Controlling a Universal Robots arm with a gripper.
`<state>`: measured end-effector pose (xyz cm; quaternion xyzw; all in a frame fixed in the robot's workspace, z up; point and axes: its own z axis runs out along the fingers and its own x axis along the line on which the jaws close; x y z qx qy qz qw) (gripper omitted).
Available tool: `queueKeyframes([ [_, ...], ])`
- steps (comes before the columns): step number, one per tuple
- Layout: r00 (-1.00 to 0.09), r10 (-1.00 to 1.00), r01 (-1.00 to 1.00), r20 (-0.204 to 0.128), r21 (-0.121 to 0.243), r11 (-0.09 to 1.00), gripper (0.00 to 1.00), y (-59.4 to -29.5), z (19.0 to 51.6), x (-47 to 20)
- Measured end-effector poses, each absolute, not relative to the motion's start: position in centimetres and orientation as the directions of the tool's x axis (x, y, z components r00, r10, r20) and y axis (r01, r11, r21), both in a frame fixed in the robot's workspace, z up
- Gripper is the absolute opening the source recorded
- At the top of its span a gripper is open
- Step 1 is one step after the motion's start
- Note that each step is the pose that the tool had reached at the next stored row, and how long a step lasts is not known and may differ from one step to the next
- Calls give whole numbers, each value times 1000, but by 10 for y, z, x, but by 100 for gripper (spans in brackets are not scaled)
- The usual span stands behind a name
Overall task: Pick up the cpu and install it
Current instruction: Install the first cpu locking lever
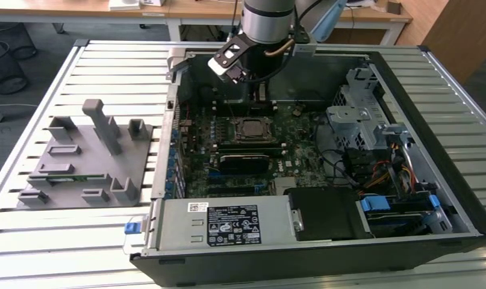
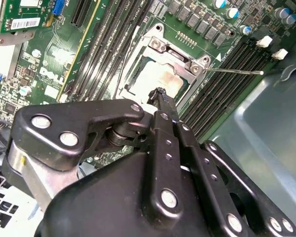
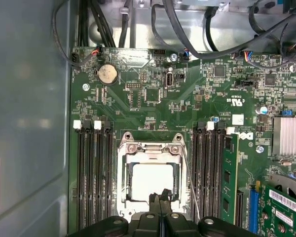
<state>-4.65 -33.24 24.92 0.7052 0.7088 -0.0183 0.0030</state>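
Observation:
The cpu (image 3: 152, 180) shows its silver top inside the metal-framed socket (image 3: 123, 168) on the green motherboard, also seen in the second wrist view (image 2: 155, 79) and in the exterior view (image 1: 251, 128). My gripper (image 3: 160, 198) hovers just above the socket's edge, beside the cpu, its two black fingers pressed together with nothing between them. In the second wrist view the gripper (image 2: 161, 94) has its tips together over the cpu's corner. In the exterior view the gripper (image 1: 262, 96) hangs inside the open computer case, behind the socket.
Black memory slots (image 3: 93, 177) flank the socket, with a green memory stick (image 3: 230, 168) on one side. A thin socket lever (image 2: 237, 71) sticks out. A drive cage (image 1: 363, 120) and cables stand at the exterior view's right. A grey fixture plate (image 1: 82, 162) lies outside the case.

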Motion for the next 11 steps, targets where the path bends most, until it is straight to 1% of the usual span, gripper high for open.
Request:
queueKeyframes([
  [6,-8,999,1000,-31,-20,8,11,-332,249,-47],
  [11,-82,996,997,-31,-20,81,11,-332,249,-47],
])
